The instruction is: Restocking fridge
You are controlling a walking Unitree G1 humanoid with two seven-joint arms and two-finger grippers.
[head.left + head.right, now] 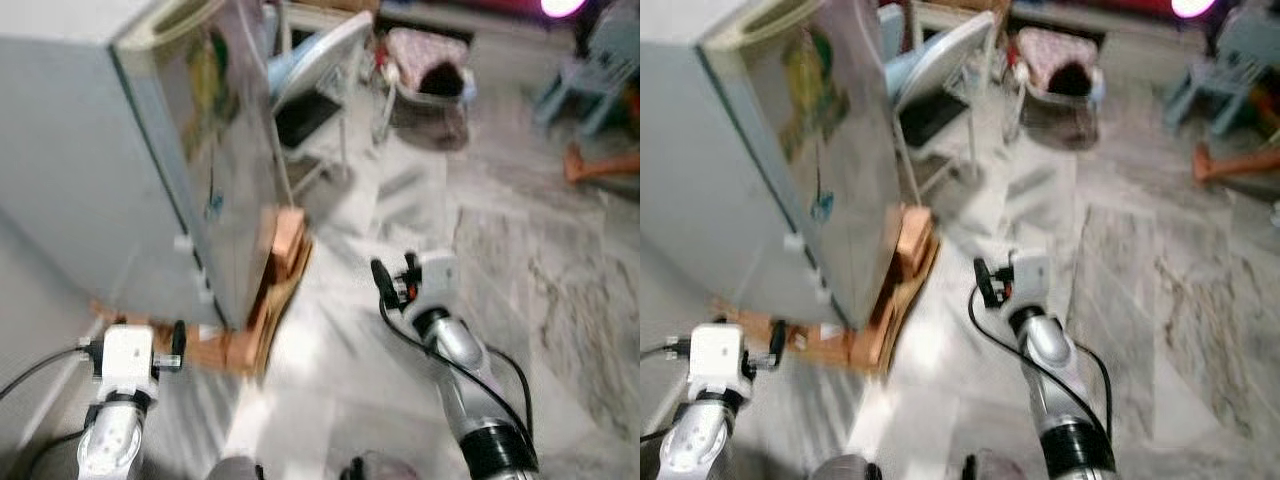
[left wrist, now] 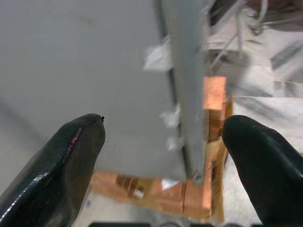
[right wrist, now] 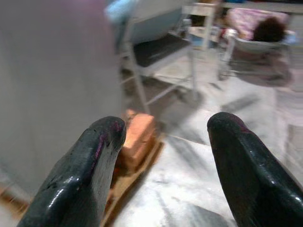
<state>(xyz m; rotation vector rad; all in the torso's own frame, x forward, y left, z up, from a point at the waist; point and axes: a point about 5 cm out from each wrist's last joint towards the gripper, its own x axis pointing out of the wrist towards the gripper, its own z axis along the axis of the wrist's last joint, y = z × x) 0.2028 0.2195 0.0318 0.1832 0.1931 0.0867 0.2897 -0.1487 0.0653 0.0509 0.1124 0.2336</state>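
We're facing the closed fridge (image 1: 150, 150), which sits raised on bricks (image 1: 285, 245) probably to keep it off the floor, with our 2 grippers, left (image 2: 163, 156) and right (image 3: 163, 156), both spread wide and empty, likely ready for the door.

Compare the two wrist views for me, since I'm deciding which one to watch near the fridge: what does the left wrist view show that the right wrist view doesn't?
The left wrist view looks along the open left gripper at the fridge's grey side wall, its door edge and the base corner resting on bricks.

The right wrist view, past the open right gripper, adds a folding chair and a person in a seat beyond it.

Both share the fridge, orange bricks under it and the marble floor.
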